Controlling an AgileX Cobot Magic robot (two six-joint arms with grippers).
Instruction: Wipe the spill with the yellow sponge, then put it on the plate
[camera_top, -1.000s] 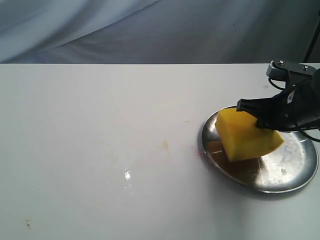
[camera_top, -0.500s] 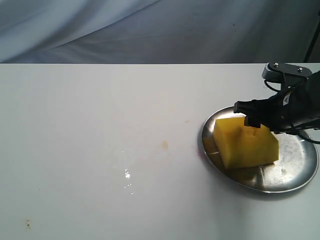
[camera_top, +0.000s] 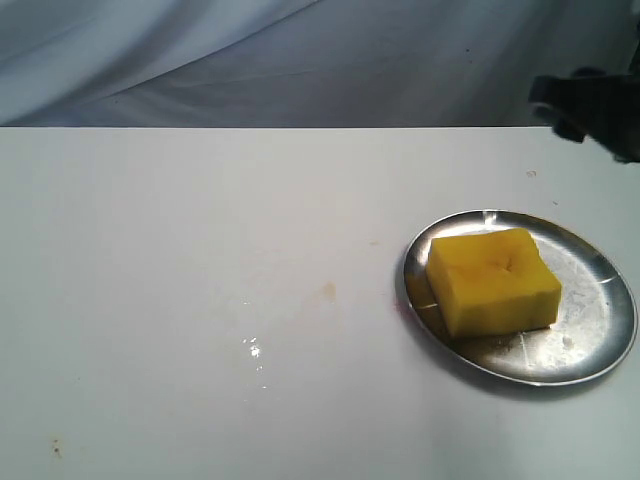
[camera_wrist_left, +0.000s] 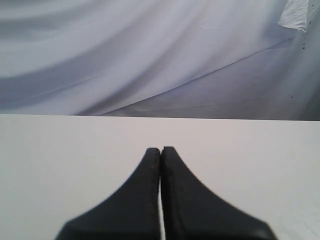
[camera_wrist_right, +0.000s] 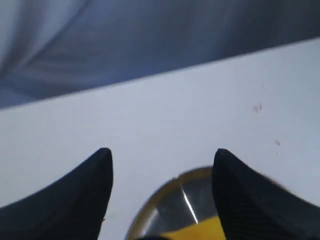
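The yellow sponge (camera_top: 493, 278) lies flat on the left half of the silver plate (camera_top: 600, 335), and nothing is touching it. My right gripper (camera_wrist_right: 163, 151) is open and empty, lifted well above the plate's far edge. Below its fingers I can see the plate rim (camera_wrist_right: 150, 210) and a corner of the sponge (camera_wrist_right: 200, 233). The right arm (camera_top: 592, 105) is a dark blur at the upper right. The spill shows only as a small faint tan mark (camera_top: 328, 290) left of the plate. My left gripper (camera_wrist_left: 160, 149) is shut and empty over bare table, out of the exterior view.
Tiny glistening droplets (camera_top: 254, 350) sit on the white table (camera_top: 150, 250) left of the tan mark. A small dark speck (camera_top: 56, 450) lies near the front left. Grey cloth (camera_top: 300, 60) hangs behind the table's far edge.
My right gripper lowered the sponge onto the plate, let go and lifted up and back to the upper right. The sponge went from tilted to flat.
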